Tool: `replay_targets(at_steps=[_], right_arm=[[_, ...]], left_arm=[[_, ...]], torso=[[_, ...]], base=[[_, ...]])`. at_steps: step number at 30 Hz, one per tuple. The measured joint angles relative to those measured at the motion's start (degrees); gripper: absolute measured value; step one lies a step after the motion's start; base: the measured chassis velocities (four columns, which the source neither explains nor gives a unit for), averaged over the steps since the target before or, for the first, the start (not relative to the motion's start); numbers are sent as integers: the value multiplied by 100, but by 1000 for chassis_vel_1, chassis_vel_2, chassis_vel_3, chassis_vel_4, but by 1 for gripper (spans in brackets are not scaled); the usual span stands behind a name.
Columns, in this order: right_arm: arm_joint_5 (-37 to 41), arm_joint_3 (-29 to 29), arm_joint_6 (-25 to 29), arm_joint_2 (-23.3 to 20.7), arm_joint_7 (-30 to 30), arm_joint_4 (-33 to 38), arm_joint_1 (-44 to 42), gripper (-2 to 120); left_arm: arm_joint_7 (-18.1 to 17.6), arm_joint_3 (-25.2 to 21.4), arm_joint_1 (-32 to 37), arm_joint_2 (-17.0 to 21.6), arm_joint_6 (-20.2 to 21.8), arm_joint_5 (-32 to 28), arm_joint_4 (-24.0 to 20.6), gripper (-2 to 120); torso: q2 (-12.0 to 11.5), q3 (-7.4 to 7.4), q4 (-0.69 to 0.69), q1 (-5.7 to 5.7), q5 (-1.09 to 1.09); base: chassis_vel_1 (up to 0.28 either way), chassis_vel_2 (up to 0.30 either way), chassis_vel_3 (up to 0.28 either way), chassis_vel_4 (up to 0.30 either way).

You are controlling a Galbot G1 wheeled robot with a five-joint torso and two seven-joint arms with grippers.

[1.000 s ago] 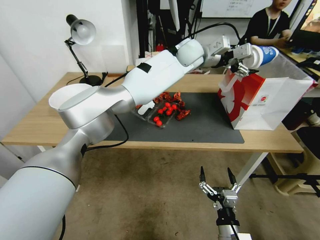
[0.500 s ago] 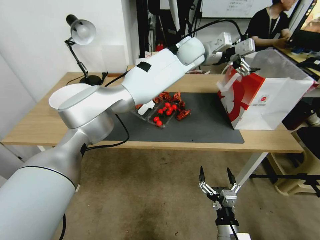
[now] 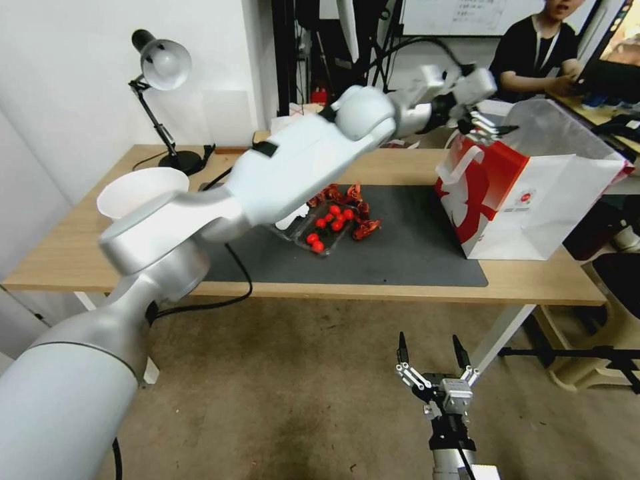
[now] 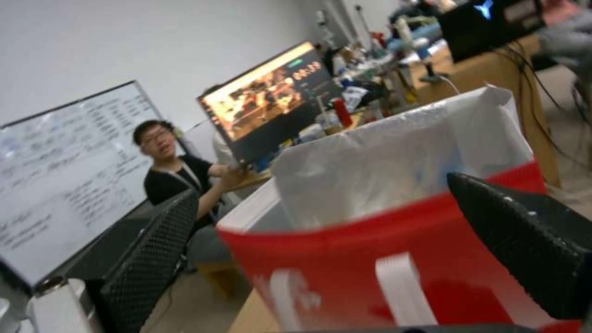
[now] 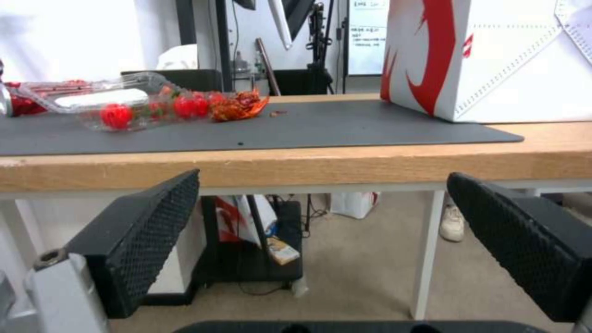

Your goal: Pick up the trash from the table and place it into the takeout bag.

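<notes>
**Bag's standing, clear tray's next**

Hovering just above the tall red-and-white paper takeout bag (image 3: 533, 200), the left gripper (image 3: 487, 123) was spread open, holding nothing. The clear plastic tray of red leftovers (image 3: 320, 230) sat well apart on the dark grey mat (image 3: 413, 253). Looks light and crinkly; I'd pinch its rim. The right gripper (image 3: 433, 353) hung open in front of the table (image 3: 67, 247).

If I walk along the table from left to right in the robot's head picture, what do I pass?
White bowl → desk lamp → clear tray of red leftovers → takeout bag, with the left gripper open above it.
</notes>
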Motion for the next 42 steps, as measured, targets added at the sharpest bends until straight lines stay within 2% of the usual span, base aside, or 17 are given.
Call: replay_targets(at_steps=[7,9,11,13,16,21,24,25,26,27,28,30,32,33,36,41,42], right_arm=[[0,-2,-13,-24,-2,-1,18,100],[0,-2,-13,-24,-2,-1,18,100],[2,-9,-21,-34,-3,-9,36,100],[2,-15,-23,-35,-4,-18,42,100],[2,-46,-29,-48,-7,-51,67,100],[3,-55,-30,-62,-9,-51,67,100],[3,-56,-30,-81,-10,-61,63,100],[3,-58,-26,-86,-11,-76,53,100],[3,-59,-18,-88,-11,-92,46,100],[3,-61,-12,-94,-12,-115,49,100],[3,-61,-12,-94,-12,-115,49,100],[4,-75,-11,-102,-12,-134,62,100],[-12,-101,-13,-100,-13,-134,69,100],[-12,-101,-13,-100,-13,-134,69,100],[-56,-125,-23,-98,-14,-109,60,100],[-86,-144,-26,-96,-16,-70,34,100],[-95,-150,-26,-94,-16,-61,34,100]], left_arm=[[-390,-330,495,554,284,-306,-697,100],[-390,-330,495,554,284,-306,-697,100],[-565,-598,860,968,371,-474,-1203,100],[-550,-700,1008,1111,364,-590,-1356,100],[-227,-1066,1613,1573,274,-1243,-1808,100],[-212,-1266,1936,1771,274,-1211,-2001,100],[-175,-1618,2419,2013,274,-1090,-2251,100],[-565,-1825,2725,2119,307,-743,-2443,100],[-1201,-2065,3072,2217,426,-285,-2717,100],[-2165,-2195,3392,2293,632,32,-3002,100],[-2165,-2195,3392,2293,632,32,-3002,100],[-3546,-2319,3818,2312,804,432,-3300,100],[-4416,-2454,4205,2290,931,700,-3496,100],[-4416,-2454,4205,2290,931,700,-3496,100],[-5192,-2695,4779,2281,982,958,-3748,100],[-5344,-3092,5463,2400,988,1063,-4107,100],[-5333,-3358,5778,2453,969,1096,-4279,100]], torso=[[0,1,2,1,-2],[0,1,2,1,-2],[0,0,2,0,-3],[0,0,0,0,-1],[0,0,1,0,-2],[0,0,0,0,0],[0,0,1,0,0],[0,0,2,0,-2],[0,0,1,0,-1],[0,0,1,0,0],[0,0,1,0,0],[0,0,1,0,0],[0,0,0,0,-1],[0,0,0,0,-1],[-1,0,0,0,0],[-1,0,1,0,0],[-1,0,1,0,0]], base=[[0,0,0,0],[0,0,0,0],[0,0,0,0],[0,0,0,0],[0,0,0,0],[0,0,0,0],[0,0,0,0],[0,0,0,0],[0,0,0,0],[0,0,0,0],[0,0,0,0],[0,0,0,0],[0,0,0,0],[0,0,0,0],[0,0,0,0],[0,0,0,0],[0,0,0,0]])
